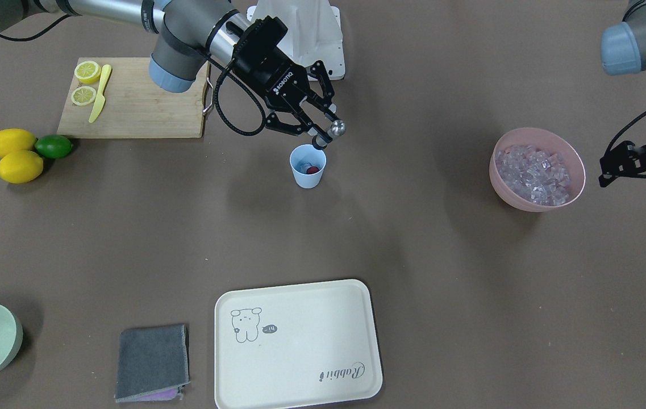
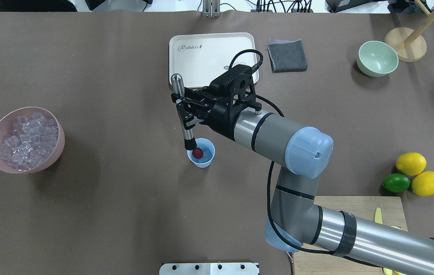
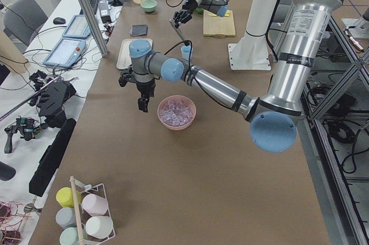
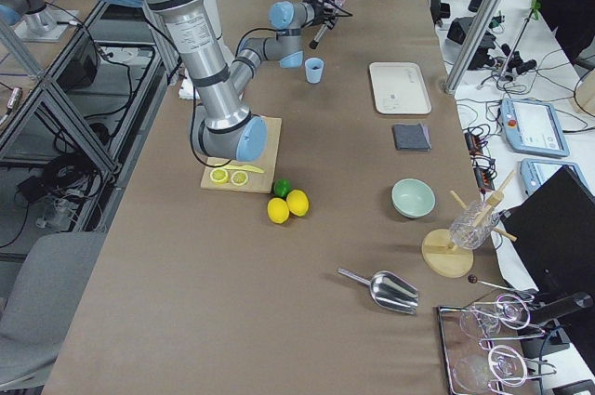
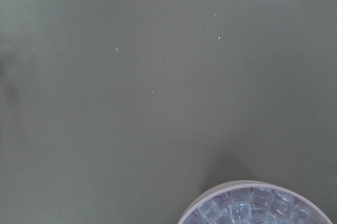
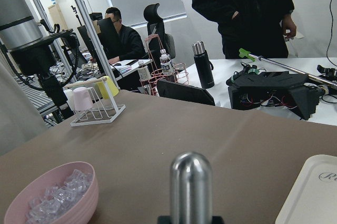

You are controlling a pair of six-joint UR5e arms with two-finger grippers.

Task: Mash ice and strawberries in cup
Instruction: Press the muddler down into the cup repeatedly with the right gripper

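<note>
Polished metal masher (image 2: 178, 84), matt blue plastic cup (image 1: 307, 176), clear glassy ice (image 1: 533, 173), bare wooden board (image 1: 141, 113), dull brown counter (image 1: 442, 272).

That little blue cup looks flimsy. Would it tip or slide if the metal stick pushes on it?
Probably tippy: the cup is small, narrows toward its base, and nothing steadies it. It is likely light, with little but a strawberry showing inside. The muddler in the right gripper sits near its rim, so an off-centre push might slide it.

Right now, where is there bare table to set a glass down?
Widest bare patch: between the pink bowl and the cup. Also open between the tray and the pink bowl. Crowded at the cup, where the right gripper holds a muddler, and around the cutting board.
</note>
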